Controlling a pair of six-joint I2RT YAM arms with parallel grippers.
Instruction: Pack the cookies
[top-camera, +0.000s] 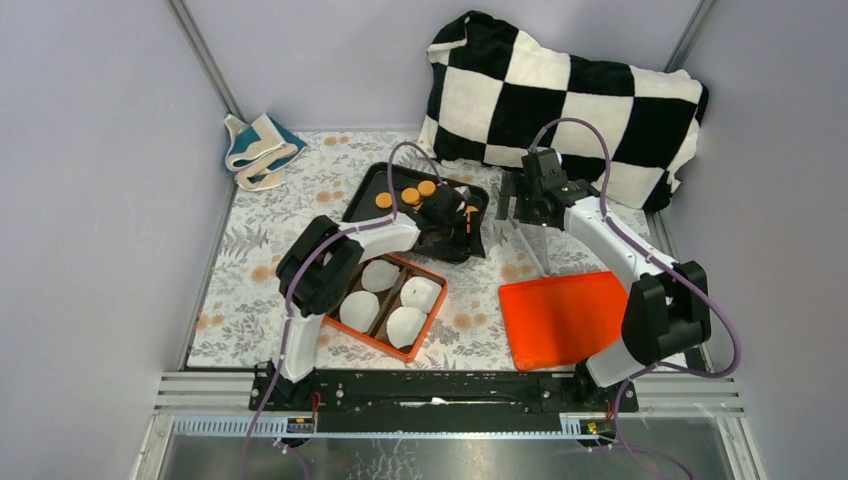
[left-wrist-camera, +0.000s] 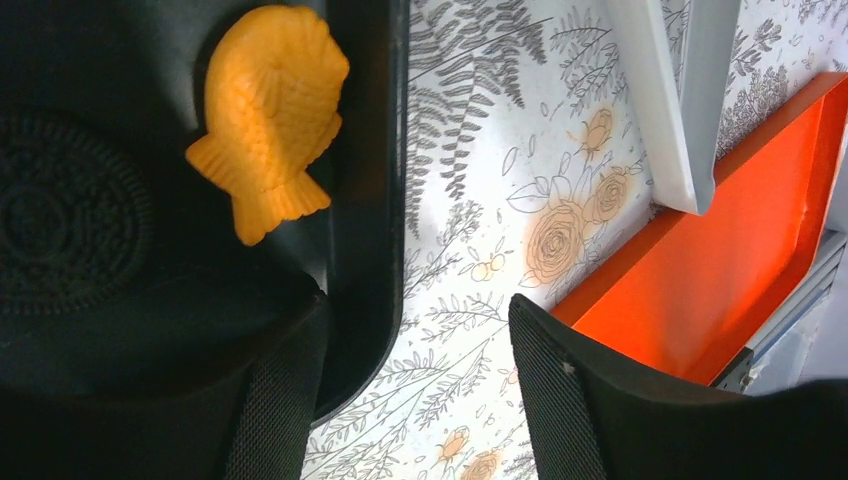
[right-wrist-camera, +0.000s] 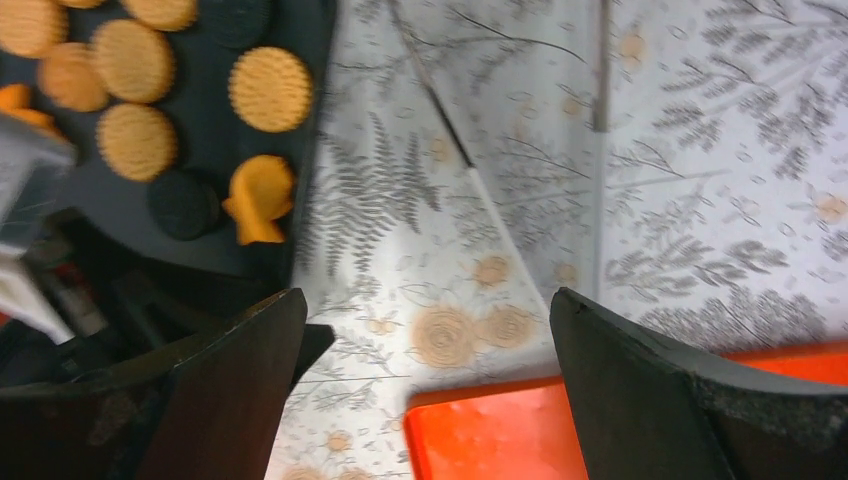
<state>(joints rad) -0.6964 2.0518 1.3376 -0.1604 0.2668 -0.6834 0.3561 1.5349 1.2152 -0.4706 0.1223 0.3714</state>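
Several round orange-yellow cookies (top-camera: 410, 195) lie in a black tray (top-camera: 362, 200) at the back middle. In the right wrist view they show as ridged discs (right-wrist-camera: 270, 88), with a fish-shaped cookie (right-wrist-camera: 258, 198) and a dark round cookie (right-wrist-camera: 183, 203) near the tray's edge. The left wrist view shows the fish-shaped cookie (left-wrist-camera: 268, 115) and the dark cookie (left-wrist-camera: 65, 215) in the tray (left-wrist-camera: 365, 200). My left gripper (top-camera: 468, 226) (left-wrist-camera: 412, 330) is open and empty, straddling the tray's rim. My right gripper (top-camera: 508, 207) (right-wrist-camera: 425, 315) is open and empty above the cloth, right of the tray.
An orange box (top-camera: 433, 309) with several white round paper liners (top-camera: 406, 324) sits in front of the tray. An orange lid (top-camera: 562, 318) (left-wrist-camera: 720, 260) (right-wrist-camera: 500, 440) lies at the right. A clear plastic piece (top-camera: 533, 243) lies behind the lid. A checkered pillow (top-camera: 560, 95) and a folded cloth (top-camera: 258, 150) are at the back.
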